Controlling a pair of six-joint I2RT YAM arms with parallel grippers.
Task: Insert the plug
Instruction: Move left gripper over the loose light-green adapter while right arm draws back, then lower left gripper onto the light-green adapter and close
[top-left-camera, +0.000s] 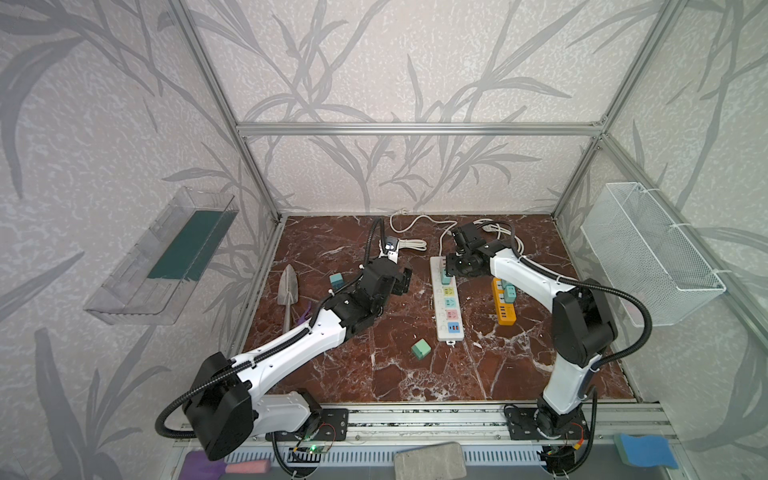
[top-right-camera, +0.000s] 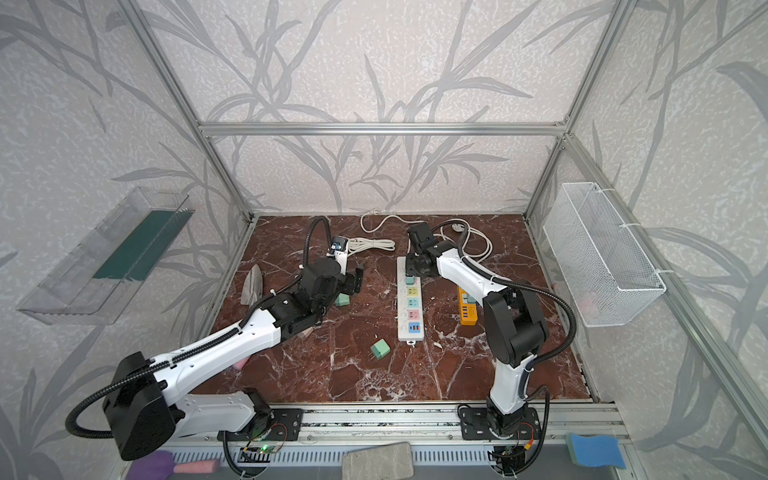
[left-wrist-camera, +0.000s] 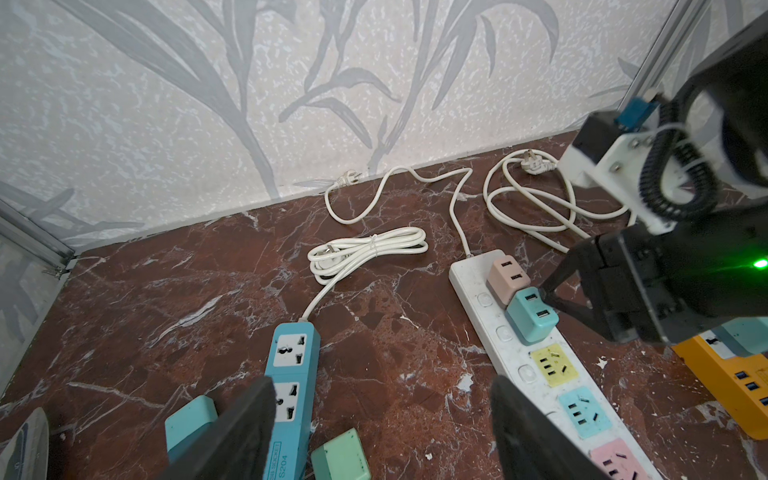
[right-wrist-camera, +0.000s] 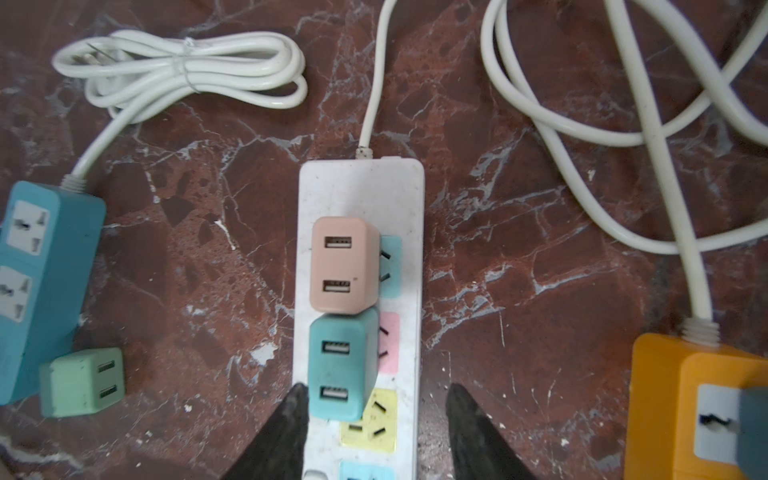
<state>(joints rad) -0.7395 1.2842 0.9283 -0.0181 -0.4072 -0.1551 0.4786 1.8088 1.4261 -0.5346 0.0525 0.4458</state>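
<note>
A white power strip (right-wrist-camera: 361, 183) lies on the marble floor, with a pink plug (right-wrist-camera: 343, 266) and a teal plug (right-wrist-camera: 340, 365) standing in its sockets side by side. My right gripper (right-wrist-camera: 376, 392) hovers open over the strip. One fingertip is right beside the teal plug and the other is out past the strip's far edge. In both top views it sits at the strip's far end (top-left-camera: 446, 272). My left gripper (left-wrist-camera: 380, 386) is open and holds nothing, above bare floor between a blue power strip (left-wrist-camera: 291, 374) and the white one. A loose mint-green plug (left-wrist-camera: 340, 455) lies just below it.
Another green plug (top-left-camera: 420, 348) lies loose on the floor to the left of the white strip's near end. An orange strip (top-left-camera: 503, 309) carrying a teal plug lies under the right arm. White cords (left-wrist-camera: 370, 249) coil near the back wall. A metal trowel (top-left-camera: 287, 291) lies at the left.
</note>
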